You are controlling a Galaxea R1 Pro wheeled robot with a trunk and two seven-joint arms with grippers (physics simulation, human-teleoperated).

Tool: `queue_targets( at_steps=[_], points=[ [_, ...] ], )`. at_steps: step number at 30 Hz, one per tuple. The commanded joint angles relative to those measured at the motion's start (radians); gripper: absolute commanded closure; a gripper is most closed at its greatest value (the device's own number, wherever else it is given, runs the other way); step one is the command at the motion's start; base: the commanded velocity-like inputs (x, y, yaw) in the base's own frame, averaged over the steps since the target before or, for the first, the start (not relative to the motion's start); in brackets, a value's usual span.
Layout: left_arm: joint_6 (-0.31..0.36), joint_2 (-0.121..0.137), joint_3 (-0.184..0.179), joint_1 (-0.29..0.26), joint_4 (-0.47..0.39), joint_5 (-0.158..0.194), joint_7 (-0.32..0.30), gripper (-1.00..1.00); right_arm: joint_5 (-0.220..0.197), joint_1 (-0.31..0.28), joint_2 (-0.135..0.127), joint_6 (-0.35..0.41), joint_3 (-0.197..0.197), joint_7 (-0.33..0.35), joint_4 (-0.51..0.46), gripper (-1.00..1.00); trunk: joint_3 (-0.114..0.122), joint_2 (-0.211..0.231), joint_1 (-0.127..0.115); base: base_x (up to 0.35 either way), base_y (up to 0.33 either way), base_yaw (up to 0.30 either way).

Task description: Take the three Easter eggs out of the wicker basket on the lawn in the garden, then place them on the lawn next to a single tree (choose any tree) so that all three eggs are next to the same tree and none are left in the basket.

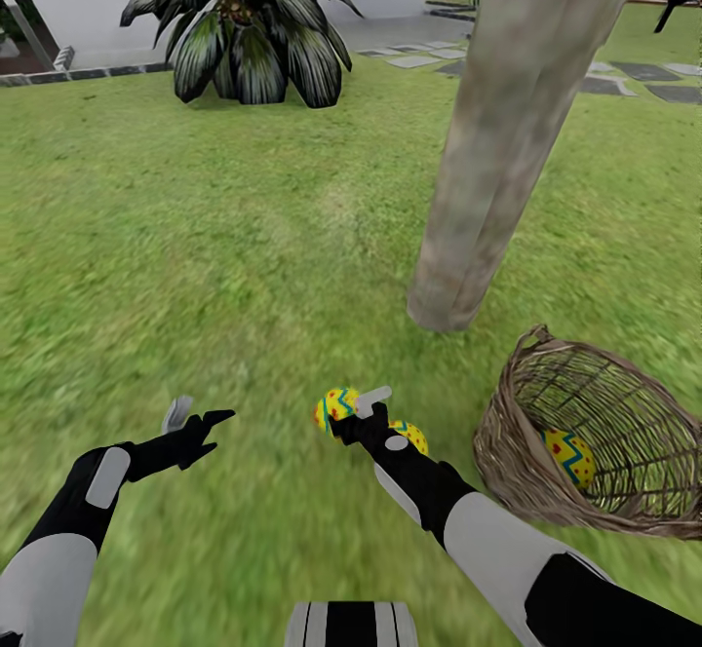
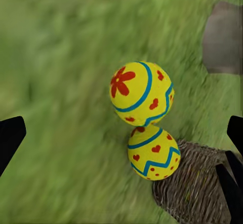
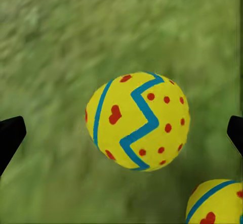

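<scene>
Two eggs lie on the lawn (image 1: 244, 238) near the tree (image 1: 507, 140): one (image 1: 336, 406) just past the right gripper (image 1: 366, 411), the other (image 1: 411, 436) beside the wrist, close together. The right gripper hangs over them with its fingers spread wide and nothing between them. The third egg (image 1: 570, 457) sits inside the basket (image 1: 585, 433), which stands upright beside the trunk. The left gripper (image 1: 195, 421) hovers apart over the grass, fingers parted and empty.
</scene>
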Motion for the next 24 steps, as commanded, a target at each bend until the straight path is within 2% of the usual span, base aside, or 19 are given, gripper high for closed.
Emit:
queue_targets(
  at_steps=[1,5,9,24],
  points=[
    [0.006,0.0,0.004,0.0,0.0,-0.003,-0.004,-1.0,-0.007,-0.001,0.0,0.0,0.008,-0.008,0.0,-1.0,0.003,0.0,-0.001,0.0,0.0,0.0],
    [0.006,0.0,0.003,0.0,0.001,-0.003,-0.004,-1.0,-0.006,-0.001,0.0,0.0,0.008,-0.009,-0.011,-1.0,0.019,0.001,-0.002,0.0,0.0,0.0],
    [0.001,-0.001,0.003,0.0,0.001,-0.011,-0.002,-1.0,-0.007,0.003,0.0,0.009,0.006,-0.014,-0.097,-1.0,0.034,0.002,-0.004,0.0,0.0,0.0],
    [0.0,-0.001,0.002,0.0,0.0,-0.016,0.011,-1.0,-0.011,0.01,0.0,0.02,0.005,-0.014,-0.125,-1.0,0.092,0.005,-0.011,0.0,0.0,0.0]
  ],
)
